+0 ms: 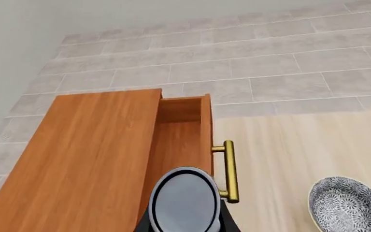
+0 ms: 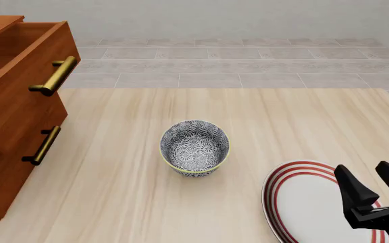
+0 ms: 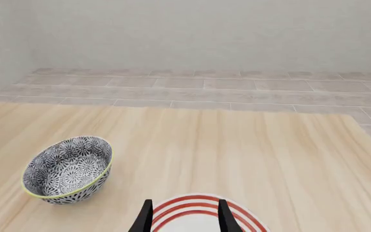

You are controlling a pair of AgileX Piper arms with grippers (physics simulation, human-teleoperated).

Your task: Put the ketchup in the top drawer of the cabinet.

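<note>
Left wrist view: the left end effector (image 1: 185, 224) is closed around the ketchup (image 1: 184, 202), of which only the dark grey top shows, a round disc with a paler ring; the red label and green band are hidden below it. Just ahead of the end effector the top drawer (image 1: 180, 140) stands pulled out of the cabinet (image 1: 89, 154), its brass handle (image 1: 230, 170) beside the can and its open cavity directly beyond. The patterned bowl (image 1: 349, 203) sits well off to the far side.

Front view: the left end effector is out of frame. The right end effector (image 2: 374, 185) hovers with its fingers spread and nothing between them, over the red-striped plate (image 2: 279, 202); the bowl lies between it and the cabinet on the tabletop (image 2: 282, 121).

Right wrist view: two dark fingertips (image 3: 148, 217) stand apart above the plate rim, empty.

The can appears to hang over the cavity, between the cabinet body and the drawer's front panel. Letting go here could land it in the drawer. A tall, narrow can would probably topple or roll if dropped from height.
</note>
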